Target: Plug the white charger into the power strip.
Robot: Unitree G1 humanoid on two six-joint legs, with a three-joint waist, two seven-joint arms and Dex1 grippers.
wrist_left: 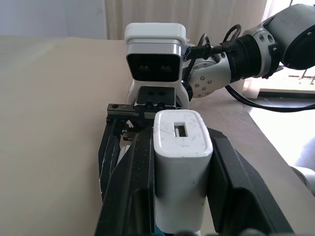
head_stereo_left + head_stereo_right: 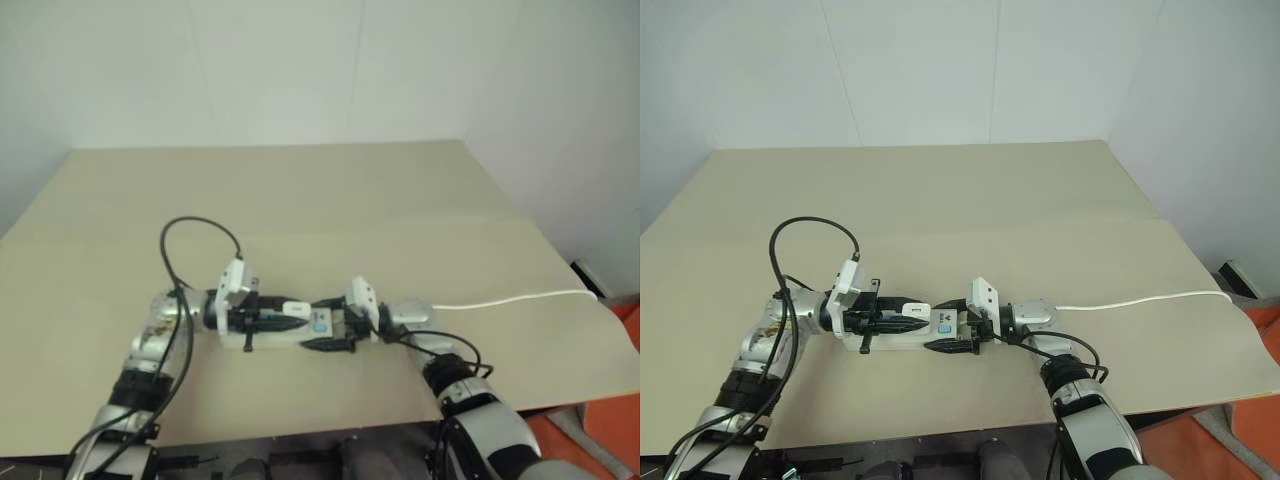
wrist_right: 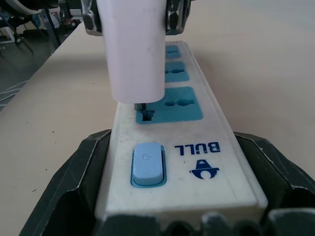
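Small white boxy charger [image 1: 181, 162] was clamped between the closed left fingers [image 1: 133, 191], held upright over the long white power strip [image 3: 183, 142] on the beige table [image 2: 330, 190]. Its prongs were seen just above the nearest blue socket panel [image 3: 170, 109]. Strip's switch end was gripped between the right fingers [image 3: 74, 191], spread wide

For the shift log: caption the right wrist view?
White charger prongs just above the power strip's nearest blue socket, strip braced by right tool.
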